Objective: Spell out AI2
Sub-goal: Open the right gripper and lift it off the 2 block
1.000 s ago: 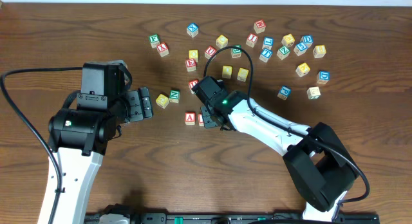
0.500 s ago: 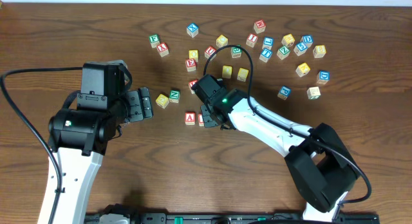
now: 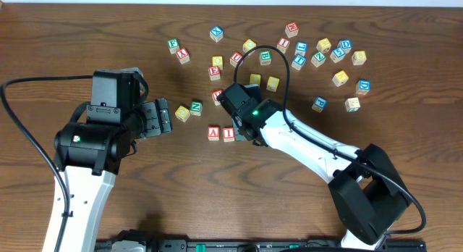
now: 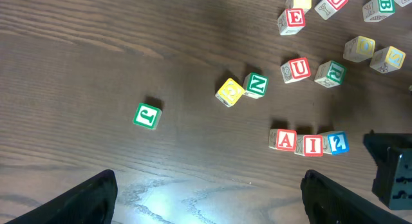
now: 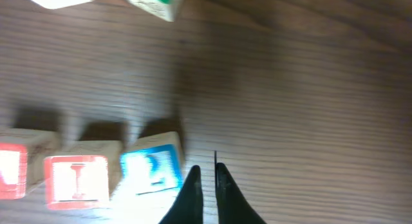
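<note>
The red "A" cube (image 4: 284, 140), the red "I" cube (image 4: 313, 144) and the blue "2" cube (image 4: 337, 143) stand close together in a row on the table. In the overhead view the A (image 3: 213, 132) and the I (image 3: 228, 133) show, but the 2 is hidden under my right gripper (image 3: 245, 133). In the right wrist view that gripper (image 5: 207, 185) is shut and empty, its tips just right of the 2 (image 5: 152, 169), with the I (image 5: 78, 179) beside it. My left gripper (image 4: 209, 205) is open and empty, left of the row (image 3: 165, 118).
A yellow cube (image 4: 229, 92) and a green "N" cube (image 4: 255, 84) sit just behind and left of the row, with a green "J" cube (image 4: 147, 115) farther left. Red "U" (image 4: 297, 69) and "E" (image 4: 293, 18) cubes lie behind. Several more cubes are scattered at the back right (image 3: 318, 53).
My right arm has shifted a little to the right, so the I cube now shows fully beside the A in the overhead view. The left arm has not moved.
</note>
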Available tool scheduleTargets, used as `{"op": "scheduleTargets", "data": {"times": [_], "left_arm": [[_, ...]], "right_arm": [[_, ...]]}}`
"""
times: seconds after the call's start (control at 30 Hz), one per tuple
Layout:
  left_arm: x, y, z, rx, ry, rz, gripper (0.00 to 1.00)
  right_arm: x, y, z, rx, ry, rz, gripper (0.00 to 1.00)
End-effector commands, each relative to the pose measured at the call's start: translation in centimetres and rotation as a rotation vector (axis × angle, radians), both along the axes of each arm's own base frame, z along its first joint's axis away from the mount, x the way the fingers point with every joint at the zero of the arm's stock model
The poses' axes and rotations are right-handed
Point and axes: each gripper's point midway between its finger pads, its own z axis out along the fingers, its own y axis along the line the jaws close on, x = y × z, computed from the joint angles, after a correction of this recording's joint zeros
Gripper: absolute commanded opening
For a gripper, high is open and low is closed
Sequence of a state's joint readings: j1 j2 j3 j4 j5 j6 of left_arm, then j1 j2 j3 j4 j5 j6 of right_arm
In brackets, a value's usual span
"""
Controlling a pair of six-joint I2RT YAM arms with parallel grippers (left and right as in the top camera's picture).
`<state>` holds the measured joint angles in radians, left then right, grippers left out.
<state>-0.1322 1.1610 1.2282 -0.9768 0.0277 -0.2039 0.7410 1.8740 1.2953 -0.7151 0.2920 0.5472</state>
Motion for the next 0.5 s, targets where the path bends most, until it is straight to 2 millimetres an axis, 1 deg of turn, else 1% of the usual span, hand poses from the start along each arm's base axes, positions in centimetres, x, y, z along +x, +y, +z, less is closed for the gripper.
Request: {"op": "scheduleTargets", "data": {"times": [0.0, 0.13, 0.23, 0.47], "left_arm": [[-0.1, 0.1, 0.1, 0.004, -0.004, -0.008, 0.89], [-0.1, 0.1, 0.1, 0.004, -0.004, -0.008, 0.89], [-0.1, 0.1, 0.1, 0.004, -0.004, -0.008, 0.89], [-0.1, 0.1, 0.1, 0.004, -0.004, -0.008, 0.89]], "right_arm": [[1.1, -1.2, 2.2, -0.04, -0.101, -0.083, 0.01], [1.0, -1.4, 2.1, -0.045, -0.097, -0.088, 0.01], [0.8, -1.6, 1.7, -0.044, -0.091, -0.106, 0.01], [0.3, -2.0, 0.0, -0.037, -0.088, -0.121, 0.01]]}}
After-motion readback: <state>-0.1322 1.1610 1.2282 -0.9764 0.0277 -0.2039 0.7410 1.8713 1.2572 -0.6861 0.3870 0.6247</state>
